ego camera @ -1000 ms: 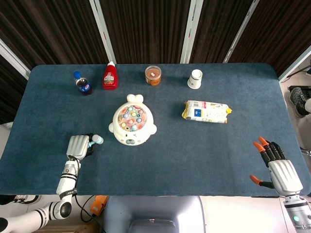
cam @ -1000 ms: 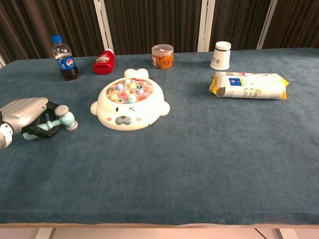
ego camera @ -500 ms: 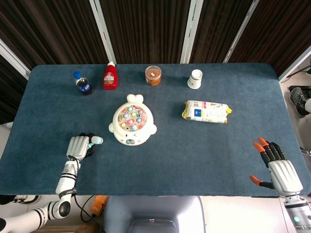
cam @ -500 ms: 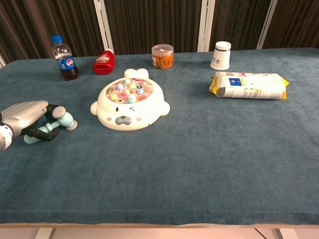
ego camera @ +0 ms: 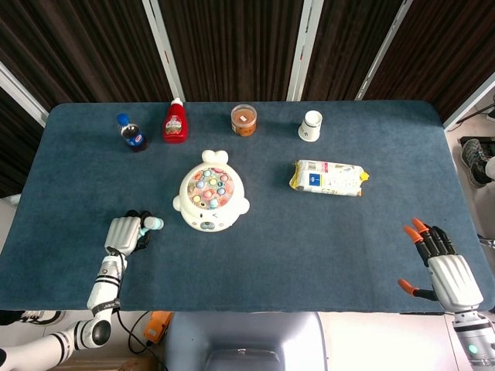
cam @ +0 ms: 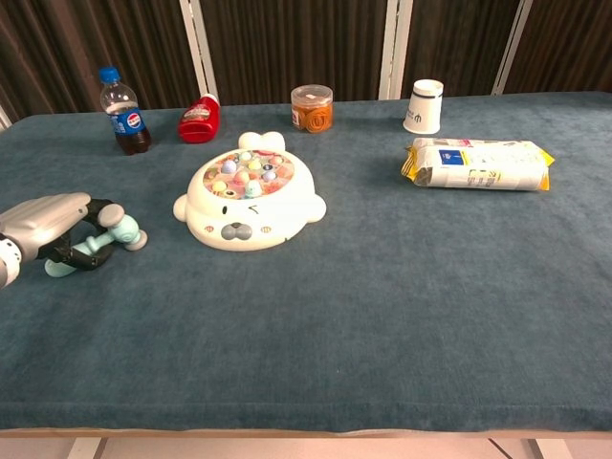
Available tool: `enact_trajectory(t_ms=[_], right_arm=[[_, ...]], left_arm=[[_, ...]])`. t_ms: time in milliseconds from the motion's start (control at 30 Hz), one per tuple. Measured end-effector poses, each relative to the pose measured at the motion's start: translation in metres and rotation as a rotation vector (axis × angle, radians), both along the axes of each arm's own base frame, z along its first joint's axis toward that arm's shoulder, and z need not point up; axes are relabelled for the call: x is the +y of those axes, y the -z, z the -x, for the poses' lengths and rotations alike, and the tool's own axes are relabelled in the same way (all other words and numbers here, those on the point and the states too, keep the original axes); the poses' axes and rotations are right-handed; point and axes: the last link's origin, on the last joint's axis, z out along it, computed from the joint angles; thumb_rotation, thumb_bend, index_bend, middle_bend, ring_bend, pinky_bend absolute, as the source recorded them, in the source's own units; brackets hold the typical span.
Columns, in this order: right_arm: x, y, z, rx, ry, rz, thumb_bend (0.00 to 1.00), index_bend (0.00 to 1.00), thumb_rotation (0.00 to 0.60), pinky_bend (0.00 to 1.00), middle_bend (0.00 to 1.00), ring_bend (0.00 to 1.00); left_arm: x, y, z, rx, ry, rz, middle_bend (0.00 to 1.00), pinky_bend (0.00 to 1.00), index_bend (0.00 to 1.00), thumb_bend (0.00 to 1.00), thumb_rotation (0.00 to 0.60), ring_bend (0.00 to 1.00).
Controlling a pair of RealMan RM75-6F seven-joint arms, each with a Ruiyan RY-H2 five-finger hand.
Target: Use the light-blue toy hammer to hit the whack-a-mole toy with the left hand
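The white whack-a-mole toy [ego camera: 209, 199] [cam: 251, 201], with coloured pegs on top, sits left of the table's middle. To its left the light-blue toy hammer [ego camera: 152, 224] [cam: 117, 232] lies low on the cloth, its head pointing toward the toy. My left hand [ego camera: 124, 234] [cam: 48, 222] covers the handle, with dark fingers curled around it. A clear gap separates the hammer head from the toy. My right hand [ego camera: 441, 263] hovers above the table's near right corner with its fingers spread and nothing in it; the chest view does not show it.
Along the far edge stand a cola bottle [ego camera: 131, 132], a red ketchup bottle [ego camera: 175, 122], an orange jar [ego camera: 244, 120] and a white cup [ego camera: 310, 125]. A snack packet [ego camera: 328, 177] lies right of the toy. The blue cloth [ego camera: 309, 247] covers the table.
My left hand has barely moved, and the hammer lies almost as before. The right hand has not moved.
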Motion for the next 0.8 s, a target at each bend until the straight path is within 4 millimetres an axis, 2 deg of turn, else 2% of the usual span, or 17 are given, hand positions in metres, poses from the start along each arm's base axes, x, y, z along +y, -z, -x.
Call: enact_trajectory(t_ms=[533, 800], right_arm=[[0.0004, -0.0007, 0.0001, -0.003, 0.000, 0.003, 0.18, 0.00, 0.600, 0.00, 0.00, 0.00], [0.0005, -0.0002, -0.0001, -0.001, 0.000, 0.000, 0.18, 0.00, 0.600, 0.00, 0.00, 0.00]], left_arm=[[-0.0010, -0.0003, 0.0002, 0.020, -0.003, 0.020, 0.18, 0.52, 0.07, 0.33, 0.600, 0.18], [-0.0021, -0.0009, 0.0004, 0.022, -0.003, 0.029, 0.08, 0.39, 0.05, 0.30, 0.600, 0.09]])
